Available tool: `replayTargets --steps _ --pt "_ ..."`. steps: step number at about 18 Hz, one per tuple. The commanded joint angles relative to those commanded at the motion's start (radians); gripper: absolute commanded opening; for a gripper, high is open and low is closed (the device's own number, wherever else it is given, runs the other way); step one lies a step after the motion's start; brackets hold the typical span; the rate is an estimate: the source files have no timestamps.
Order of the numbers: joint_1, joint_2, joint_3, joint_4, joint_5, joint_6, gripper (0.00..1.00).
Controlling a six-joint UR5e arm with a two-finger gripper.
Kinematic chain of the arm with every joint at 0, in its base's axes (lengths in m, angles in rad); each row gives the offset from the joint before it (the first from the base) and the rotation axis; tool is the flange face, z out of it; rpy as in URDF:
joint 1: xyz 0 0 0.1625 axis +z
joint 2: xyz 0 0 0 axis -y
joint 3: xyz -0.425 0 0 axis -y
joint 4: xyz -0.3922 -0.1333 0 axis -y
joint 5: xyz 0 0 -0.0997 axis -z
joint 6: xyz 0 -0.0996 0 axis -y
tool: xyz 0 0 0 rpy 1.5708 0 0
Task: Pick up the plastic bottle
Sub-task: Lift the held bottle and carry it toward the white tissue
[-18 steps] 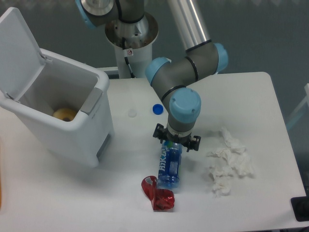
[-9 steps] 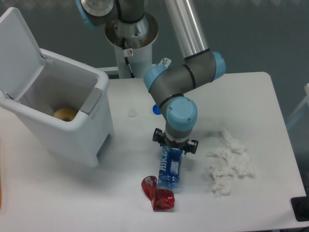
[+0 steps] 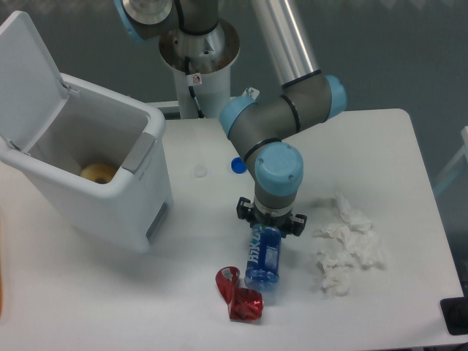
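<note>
While pointing straight down, tool (image 3: 270, 223) straddles plastic bottle (image 3: 264, 257) (cap end).

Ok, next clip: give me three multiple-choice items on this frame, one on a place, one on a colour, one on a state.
1. Where does the crumpled white tissue lie relative to the clear plastic bottle with the blue label?
A. image left
B. image right
C. inside the bin

2. What colour is the crumpled wrapper beside the bottle's base?
A. red
B. green
C. yellow

3. What state is the white plastic bin's lid in?
A. closed
B. missing
C. raised open

Answers: 1 B, the tissue sits toward the table's right edge in the image. 2 A, it is shiny red. 3 C, the lid stands up and a round yellowish item shows inside.
</note>
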Motion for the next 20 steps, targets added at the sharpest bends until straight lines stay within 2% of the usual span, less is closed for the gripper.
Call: replayTargets --steps 5,10,12,14,17,20 --pt "0.049 0.002 0.058 -0.001 0.002 0.172 0.34" --pt "0.075 0.017 0.08 -0.006 0.008 0.227 0.33" --pt "0.092 0.041 0.083 -0.008 0.012 0.296 0.33" --pt "0.109 0.058 0.106 -0.046 0.014 0.362 0.33" --pt "0.123 0.063 0.16 -0.118 0.015 0.379 0.34" --pt "0.13 0.08 0.158 -0.123 0.008 0.407 0.35"
